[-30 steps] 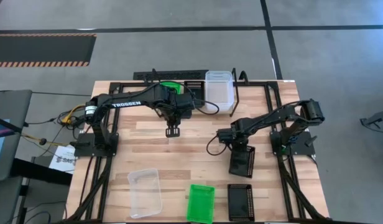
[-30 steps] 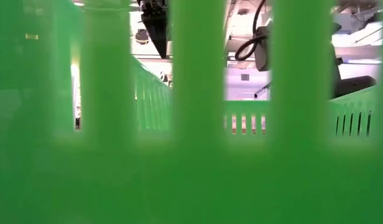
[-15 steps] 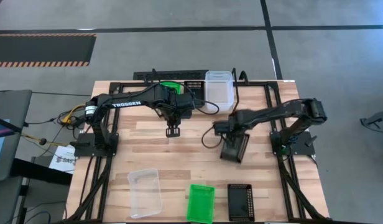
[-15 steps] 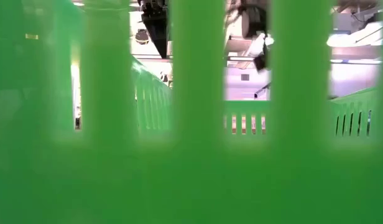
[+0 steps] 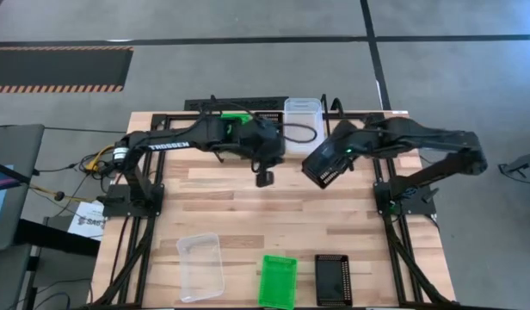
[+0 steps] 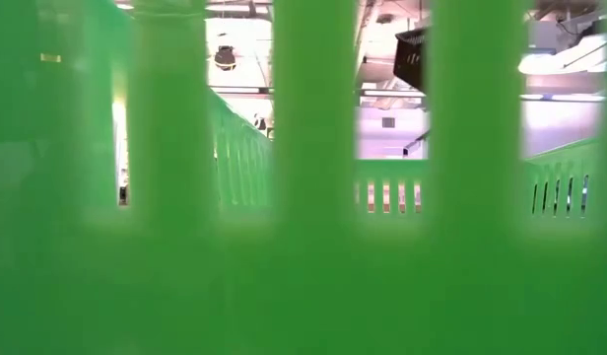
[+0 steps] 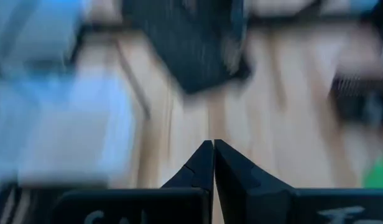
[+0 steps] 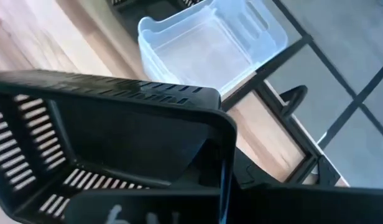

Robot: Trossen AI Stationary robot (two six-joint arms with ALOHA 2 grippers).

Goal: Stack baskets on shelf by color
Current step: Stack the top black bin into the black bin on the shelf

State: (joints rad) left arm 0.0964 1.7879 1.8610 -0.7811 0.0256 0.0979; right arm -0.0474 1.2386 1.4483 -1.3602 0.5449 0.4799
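Observation:
My right gripper (image 5: 335, 155) is shut on a black mesh basket (image 5: 323, 165), held in the air near the black wire shelf (image 5: 248, 105) at the table's far edge. The low view shows this basket (image 6: 412, 57) high up. On the shelf sit a green basket (image 5: 235, 120), a black basket (image 5: 269, 116) and a clear basket (image 5: 302, 116); the clear one also shows in the right wrist view (image 8: 210, 43). My left gripper (image 5: 263, 178) is shut and empty just in front of the shelf; its closed fingertips show in the left wrist view (image 7: 213, 149). My right gripper holds the black basket by a wall at its rim, close to a corner (image 8: 217, 134). The wall runs down between the fingers, so the hold is a pinch. The basket is lifted clear of the table and tilted, its open side toward the wrist camera.
At the table's near edge lie a clear basket (image 5: 200, 265), a green basket (image 5: 278, 280) and a black basket (image 5: 334, 278). The green basket's slatted wall (image 6: 303, 197) fills most of the low view. Bare wood lies between the two rows.
My right gripper has gone up and toward the table's far edge with the black basket, which has left the table, turned and tilted, and now hangs near the shelf. My left gripper has shifted toward the table's right edge, staying shut.

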